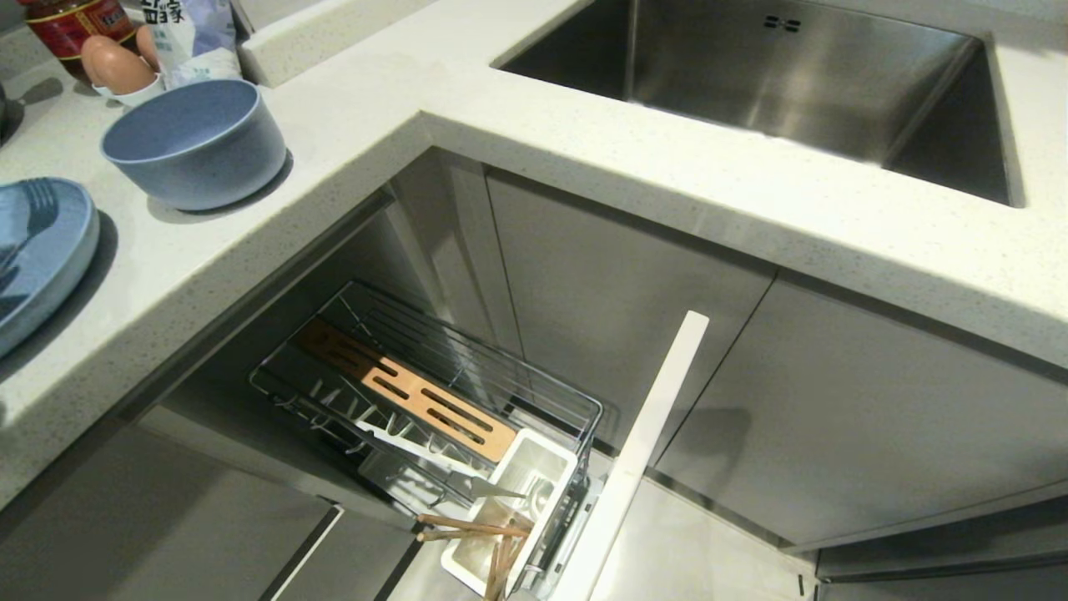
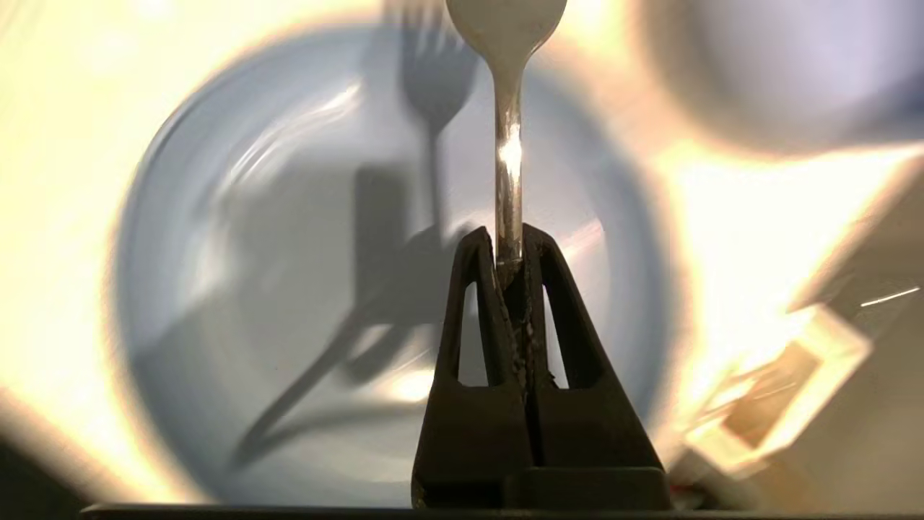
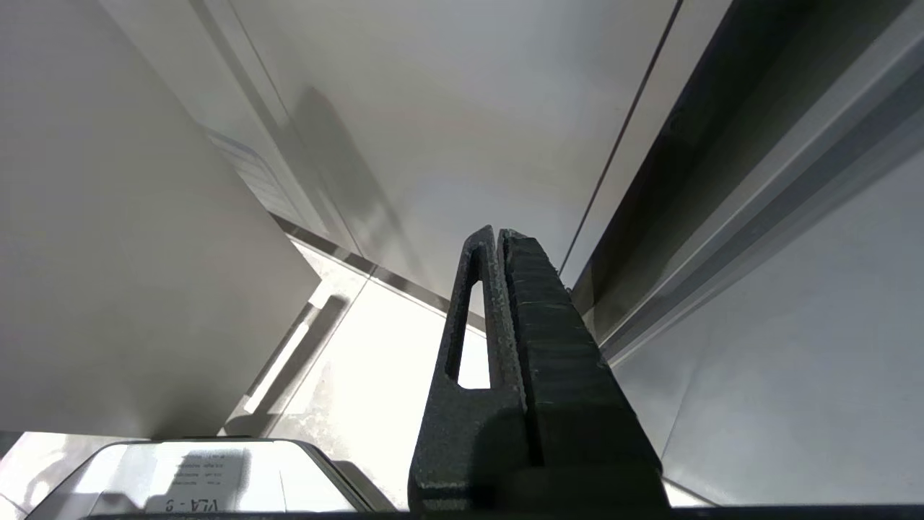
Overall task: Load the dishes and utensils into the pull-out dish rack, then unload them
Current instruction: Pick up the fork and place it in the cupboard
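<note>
A pale speckled stone bench (image 1: 350,125) wraps around a corner, with a stainless steel sink (image 1: 801,83) sunk into it on the right. On the left part of the bench sits a deep, matte light blue round bowl (image 1: 196,142), empty and upright. Nearer the left edge of the head view lies a wide, shallow light blue plate (image 1: 42,250), only partly in frame, with a fork-shaped shadow across it. Behind the bowl stand two brown eggs (image 1: 117,67), a white printed packet (image 1: 192,33) and a dark red jar (image 1: 71,21).

Below the bench, a narrow chrome wire pull-out dish rack (image 1: 425,392) stands drawn out from the grey cabinets. A slotted light wooden strip (image 1: 417,392) runs along its top, and its flat white front panel (image 1: 634,459) is seen edge-on. Just behind that panel is a white plastic cutlery box (image 1: 534,484). Several thin light-brown wooden chopsticks (image 1: 476,527) lie tilted across the box's near rim, some ends poking out beyond it.

In the left wrist view, the left hand (image 2: 510,249) is clenched on the handle of a slim silver metal utensil (image 2: 507,144), which points straight away from the black fingers (image 2: 476,318). It hangs above the plate (image 2: 289,289), and the cutlery box (image 2: 779,390) shows off to one side, blurred.

In the right wrist view, the right hand (image 3: 500,235) is closed on nothing, beside grey cabinet doors (image 3: 469,108) and above a pale floor (image 3: 382,361).
</note>
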